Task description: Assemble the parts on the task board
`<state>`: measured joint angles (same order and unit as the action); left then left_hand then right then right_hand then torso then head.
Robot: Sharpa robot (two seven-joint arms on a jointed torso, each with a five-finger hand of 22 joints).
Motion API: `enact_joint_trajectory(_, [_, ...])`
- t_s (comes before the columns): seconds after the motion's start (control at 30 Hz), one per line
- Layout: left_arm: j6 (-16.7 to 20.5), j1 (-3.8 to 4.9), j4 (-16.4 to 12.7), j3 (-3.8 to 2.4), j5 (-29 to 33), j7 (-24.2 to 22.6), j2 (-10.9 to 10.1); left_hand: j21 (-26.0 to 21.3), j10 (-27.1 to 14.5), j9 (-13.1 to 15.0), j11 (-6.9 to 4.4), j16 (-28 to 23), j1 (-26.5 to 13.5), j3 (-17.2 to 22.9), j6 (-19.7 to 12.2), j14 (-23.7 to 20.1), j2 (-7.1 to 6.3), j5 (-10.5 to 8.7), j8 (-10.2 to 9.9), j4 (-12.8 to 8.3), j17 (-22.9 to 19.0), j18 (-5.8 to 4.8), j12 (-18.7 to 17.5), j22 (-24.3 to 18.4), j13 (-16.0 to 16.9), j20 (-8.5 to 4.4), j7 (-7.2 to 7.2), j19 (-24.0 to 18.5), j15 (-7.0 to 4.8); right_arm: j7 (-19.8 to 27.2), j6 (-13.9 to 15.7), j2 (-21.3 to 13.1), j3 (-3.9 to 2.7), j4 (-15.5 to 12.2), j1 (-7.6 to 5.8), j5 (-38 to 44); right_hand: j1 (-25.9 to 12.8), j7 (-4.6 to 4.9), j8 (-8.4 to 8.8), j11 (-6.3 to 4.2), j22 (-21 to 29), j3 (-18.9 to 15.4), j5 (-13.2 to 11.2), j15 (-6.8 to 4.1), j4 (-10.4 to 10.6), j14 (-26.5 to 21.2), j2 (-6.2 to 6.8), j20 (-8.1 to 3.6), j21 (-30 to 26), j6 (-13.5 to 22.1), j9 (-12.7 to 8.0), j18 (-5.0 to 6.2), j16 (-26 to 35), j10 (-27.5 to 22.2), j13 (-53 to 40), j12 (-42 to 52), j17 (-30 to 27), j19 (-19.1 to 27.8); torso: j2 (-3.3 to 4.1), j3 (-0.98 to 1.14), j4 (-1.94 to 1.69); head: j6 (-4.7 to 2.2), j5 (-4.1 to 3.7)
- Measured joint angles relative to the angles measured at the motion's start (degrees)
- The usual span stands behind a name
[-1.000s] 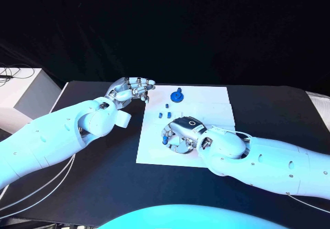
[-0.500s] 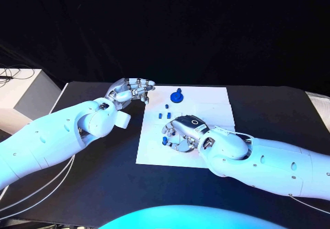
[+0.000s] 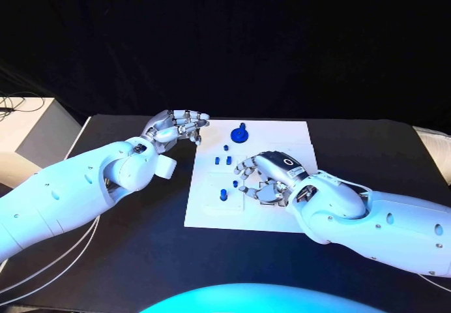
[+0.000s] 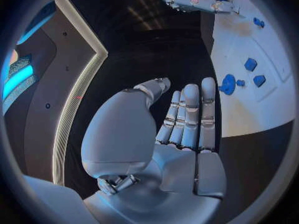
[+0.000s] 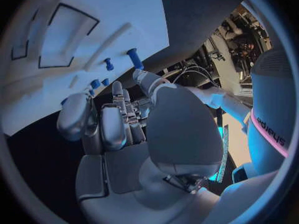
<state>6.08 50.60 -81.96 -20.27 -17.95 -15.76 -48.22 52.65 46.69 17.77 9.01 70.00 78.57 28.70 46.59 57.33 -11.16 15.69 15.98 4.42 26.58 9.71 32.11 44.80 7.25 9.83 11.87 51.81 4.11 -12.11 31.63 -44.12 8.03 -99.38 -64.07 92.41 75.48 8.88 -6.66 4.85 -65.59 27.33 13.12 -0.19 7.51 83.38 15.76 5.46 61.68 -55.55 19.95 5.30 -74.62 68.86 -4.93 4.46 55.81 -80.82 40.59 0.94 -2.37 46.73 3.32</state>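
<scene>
The white task board (image 3: pixel 282 147) lies mid-table. A round blue part (image 3: pixel 240 134) stands near its far edge, four small blue pieces (image 3: pixel 223 158) sit below it, and one blue peg (image 3: pixel 223 193) stands alone near the board's left edge. My right hand (image 3: pixel 268 176) hovers over the board's middle with its fingers curled in; I see nothing in them. In the right wrist view the curled fingers (image 5: pixel 115 127) sit before the board (image 5: pixel 93 20) and the blue peg (image 5: pixel 132 58). My left hand (image 3: pixel 176 126) hangs off the board's far left corner, holding nothing, its fingers (image 4: pixel 189 117) stretched out.
A white box (image 3: pixel 28 127) stands off the table's left side with cables (image 3: pixel 12 102) on it. The black table (image 3: pixel 141 248) runs wide in front of the board. Black outlined rectangles (image 5: pixel 62 35) mark the board.
My right hand has moved right and slightly away from the blue peg at the board's left edge, which now stands free. The left hand has hardly moved.
</scene>
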Motion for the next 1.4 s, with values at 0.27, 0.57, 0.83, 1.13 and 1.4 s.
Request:
enact_joint_trajectory(0.27, [-0.21,-0.22,0.04,0.00,0.00,0.00,-0.19,0.00,-0.20,0.00,-0.21,0.00,0.28,0.16,0.00,-0.22,0.28,0.00,0.00,-0.16,-0.06,0.00,0.00,0.00,0.00,0.00,0.00,0.00,0.22,2.42,2.20,-8.01,-0.49,-1.56,-2.19,-12.49,-0.24,-1.63,-2.24,-2.16,1.69,-0.11,0.65,-1.72,1.65,-0.18,0.24,-1.33,-2.41,-4.34,0.63,0.91,0.79,10.35,-5.01,7.08,-0.20,0.20,-0.24,0.00,0.56,-0.94,-1.66])
enact_joint_trajectory(0.57, [-0.39,-1.22,-0.50,0.00,-0.25,-0.13,-0.61,0.00,-0.20,-0.01,-0.21,0.00,0.28,0.14,0.00,-0.22,0.28,0.00,0.00,-0.14,-0.08,0.00,0.39,0.00,0.02,0.00,0.00,0.00,0.22,2.08,-2.77,-15.38,-0.57,-3.18,-3.10,-21.64,-1.22,-3.12,-4.18,-3.90,-9.21,-7.43,-0.61,-3.22,5.83,0.53,-0.76,-3.08,10.05,-5.85,0.13,-0.93,-10.20,14.23,-68.89,72.33,19.07,-3.10,-0.75,0.05,1.27,-0.97,-2.51])
enact_joint_trajectory(0.83, [-0.35,-1.79,-1.46,0.00,-0.13,-1.84,-0.71,-0.45,0.53,-0.16,-0.30,0.29,-1.64,-2.16,-0.11,-0.22,-0.73,-0.72,0.00,1.52,-0.11,0.01,1.43,-0.31,0.47,0.22,0.11,0.22,0.22,-2.93,-7.67,-18.20,-0.55,-3.66,-3.13,-22.88,-2.97,-3.09,-6.40,-3.69,-9.36,-20.85,0.62,-3.00,9.17,0.75,-4.16,-2.98,14.51,-5.56,0.95,-1.80,-12.48,15.13,-70.02,81.87,19.15,-3.19,-1.07,0.01,1.48,-0.65,-3.16])
enact_joint_trajectory(1.13, [-0.37,-2.13,-1.94,-0.02,-0.01,-3.27,-1.01,-1.33,0.39,-0.22,-0.44,0.51,-3.13,-5.90,-0.42,-0.22,-1.76,-1.49,0.54,3.67,-0.17,0.00,2.32,-1.01,1.00,0.22,0.00,0.63,0.22,-9.65,-11.49,-18.18,-0.36,-4.32,-2.41,-17.24,-6.15,-3.83,-8.40,-4.10,-9.35,-29.65,3.86,-3.00,9.42,0.75,-6.53,-2.98,16.78,-5.86,2.63,-1.79,-13.31,15.13,-70.02,82.11,19.15,-3.19,-1.07,-0.04,1.46,-0.44,-3.74])
enact_joint_trajectory(1.4, [-0.38,-2.27,-1.94,-0.02,0.06,-3.77,-1.07,-1.33,0.31,-0.21,-0.52,0.51,-3.36,-6.49,-0.63,-0.22,-1.54,-1.49,0.81,4.28,-0.17,0.00,2.32,-1.10,1.06,0.22,-0.21,0.63,0.22,-14.11,-12.67,-17.14,-0.29,-4.43,-1.50,-12.43,-7.96,-3.90,-9.28,-4.10,-9.35,-32.80,3.50,-3.00,9.41,0.75,-6.73,-2.98,17.41,-5.78,3.21,-1.79,-13.61,15.14,-70.01,82.11,19.14,-3.19,-0.95,-0.10,1.42,-0.35,-4.04])
